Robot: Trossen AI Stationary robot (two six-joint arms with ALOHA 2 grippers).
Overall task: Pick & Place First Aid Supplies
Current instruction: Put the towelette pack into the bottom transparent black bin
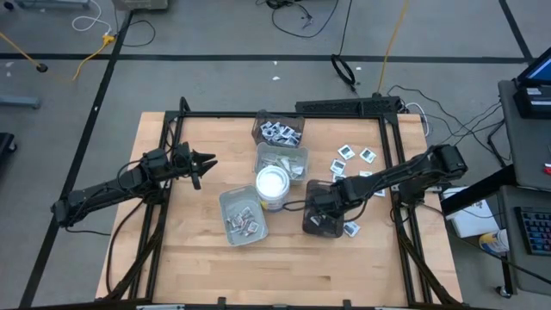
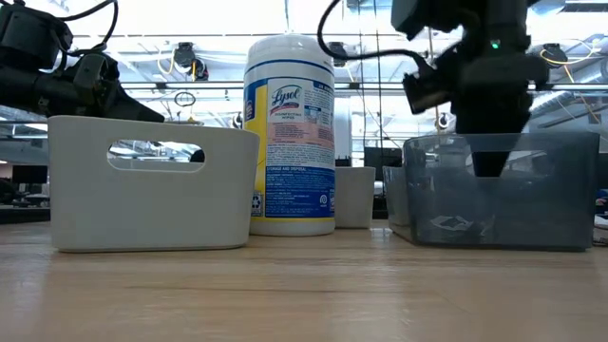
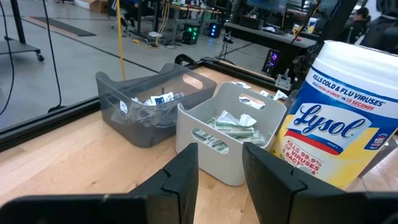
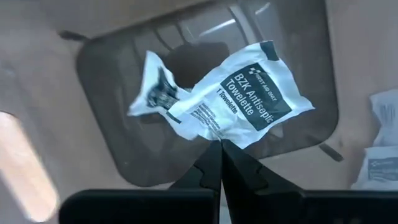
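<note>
A crumpled white antiseptic towelette packet (image 4: 214, 93) is pinched at its lower edge by the right end effector (image 4: 219, 163), fingers clenched on it, directly over the dark translucent tray (image 1: 325, 219) near the surface's right-centre — more square packets (image 1: 355, 157) lie loose on the wood beyond it. The left end effector (image 1: 207, 163) hovers empty at the left, fingers (image 3: 185, 175) partly apart, facing a white tray (image 3: 231, 134) of strips and the Lysol tub (image 3: 336, 118)
</note>
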